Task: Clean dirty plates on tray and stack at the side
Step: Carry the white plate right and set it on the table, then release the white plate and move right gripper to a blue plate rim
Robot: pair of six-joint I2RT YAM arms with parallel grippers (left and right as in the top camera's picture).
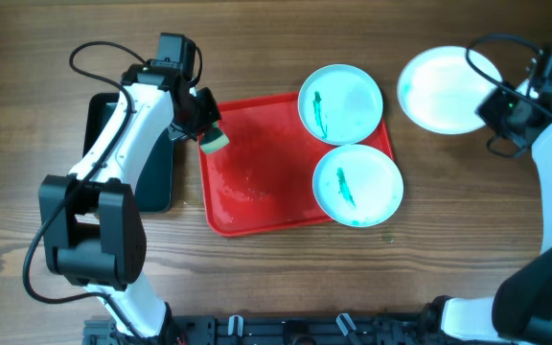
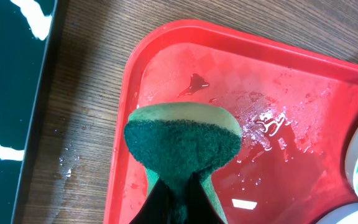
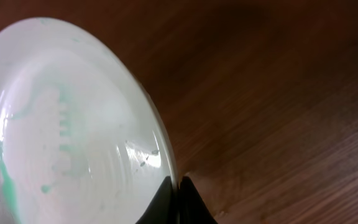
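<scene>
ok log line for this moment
left jaws shut on green sponge over red tray | right jaws shut on white plate, off tray | two smeared turquoise plates on tray

Brown wood-grain table [image 1: 257, 278] lies under the trays, evenly lit.

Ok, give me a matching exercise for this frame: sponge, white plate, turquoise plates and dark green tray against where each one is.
Things:
1. sponge
2. white plate
3. turquoise plates
4. dark green tray

Places:
A. beyond the red tray's right side, rim pinched in the right gripper
B. on the red tray's right part, teal-smeared
C. in the left gripper, over the red tray's left edge
D. beside the red tray, on its left

Pairs: 1-C, 2-A, 3-B, 4-D
</scene>
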